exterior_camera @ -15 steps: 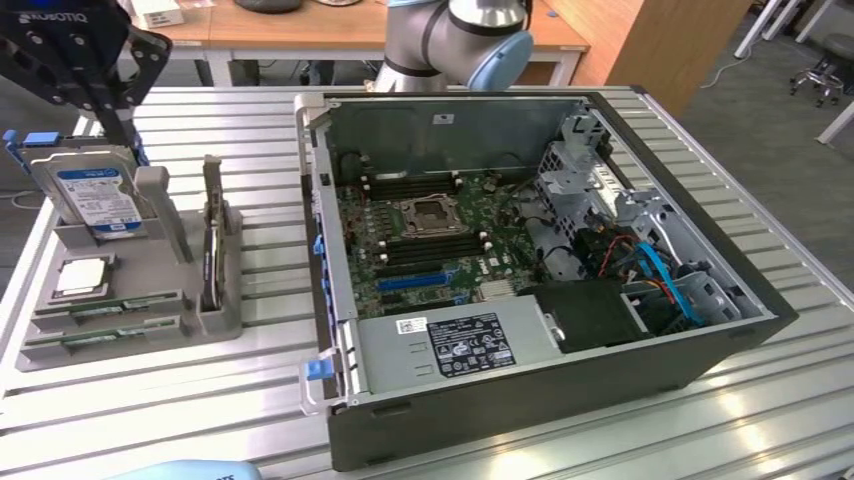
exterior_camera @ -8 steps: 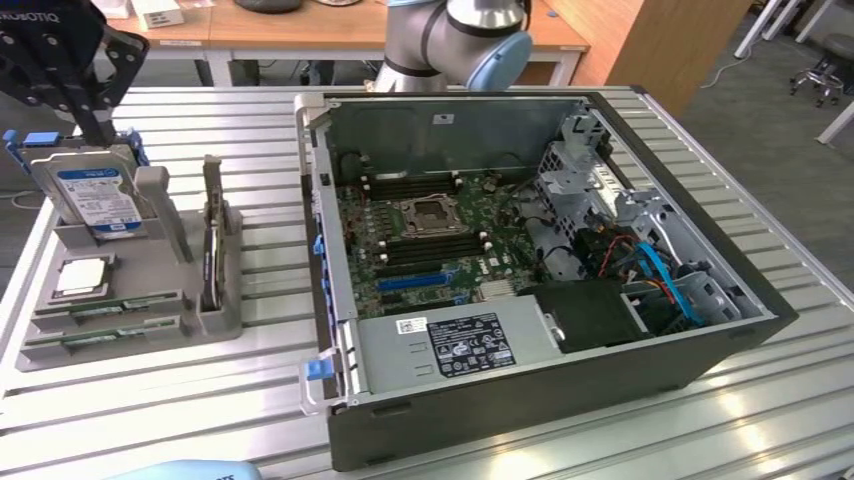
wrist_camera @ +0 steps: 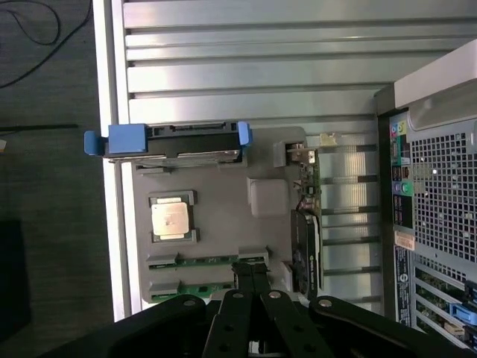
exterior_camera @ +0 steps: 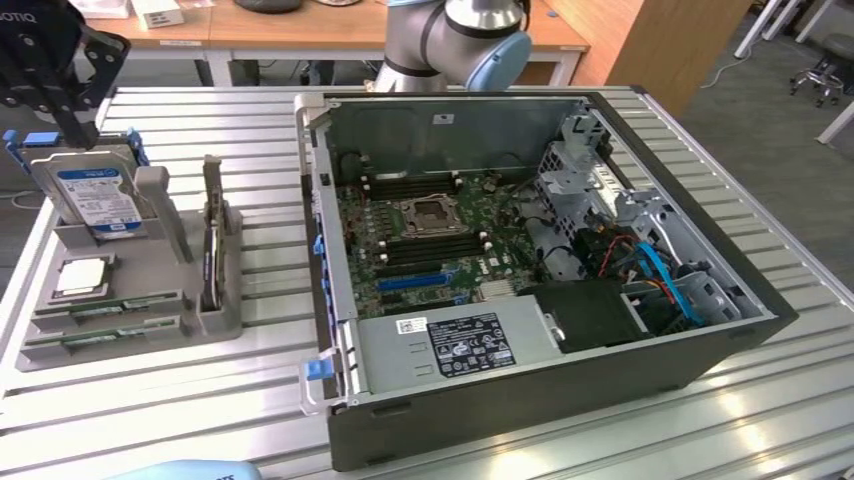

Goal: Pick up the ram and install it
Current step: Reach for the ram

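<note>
Over the exterior view's left: tool (wrist_camera: 251,272) pinched shut on nothing, above a grey tray (exterior_camera: 150,268) on the slatted surface (exterior_camera: 200,400). In the tray's front slots: the ram (exterior_camera: 114,309), flat, beside a second stick (exterior_camera: 100,340). Rightward: an open computer case (exterior_camera: 534,400).

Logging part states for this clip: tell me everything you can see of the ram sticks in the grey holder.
Two ram sticks lie lengthwise, parallel, each in its own slot at the end of the grey holder nearest the exterior camera, just in front of the silver processor chip. Each is a long, thin green circuit board with small dark parts, its ends seated in grey clips. Neither is installed; only the holder touches them.
</note>
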`<action>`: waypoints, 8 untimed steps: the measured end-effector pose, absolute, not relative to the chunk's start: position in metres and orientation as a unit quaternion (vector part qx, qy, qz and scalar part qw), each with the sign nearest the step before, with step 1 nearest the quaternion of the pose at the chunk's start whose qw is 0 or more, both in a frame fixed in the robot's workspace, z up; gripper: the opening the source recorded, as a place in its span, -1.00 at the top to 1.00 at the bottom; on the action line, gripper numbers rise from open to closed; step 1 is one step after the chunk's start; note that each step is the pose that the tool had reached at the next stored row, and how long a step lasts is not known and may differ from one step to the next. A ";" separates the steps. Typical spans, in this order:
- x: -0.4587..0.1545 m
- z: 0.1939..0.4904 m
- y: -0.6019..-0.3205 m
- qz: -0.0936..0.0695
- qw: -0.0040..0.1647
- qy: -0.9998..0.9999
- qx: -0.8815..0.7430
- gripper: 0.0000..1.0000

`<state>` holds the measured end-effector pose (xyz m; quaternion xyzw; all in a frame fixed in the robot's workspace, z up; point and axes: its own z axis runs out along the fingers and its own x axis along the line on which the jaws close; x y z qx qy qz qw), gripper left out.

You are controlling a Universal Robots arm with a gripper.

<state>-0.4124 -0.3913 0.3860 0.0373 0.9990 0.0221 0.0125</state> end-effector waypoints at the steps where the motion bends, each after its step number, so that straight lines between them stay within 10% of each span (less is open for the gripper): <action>1: -0.412 0.386 -0.391 0.022 0.013 0.999 0.037 0.79; 8: -0.415 0.386 -0.391 0.022 0.012 0.999 0.038 0.79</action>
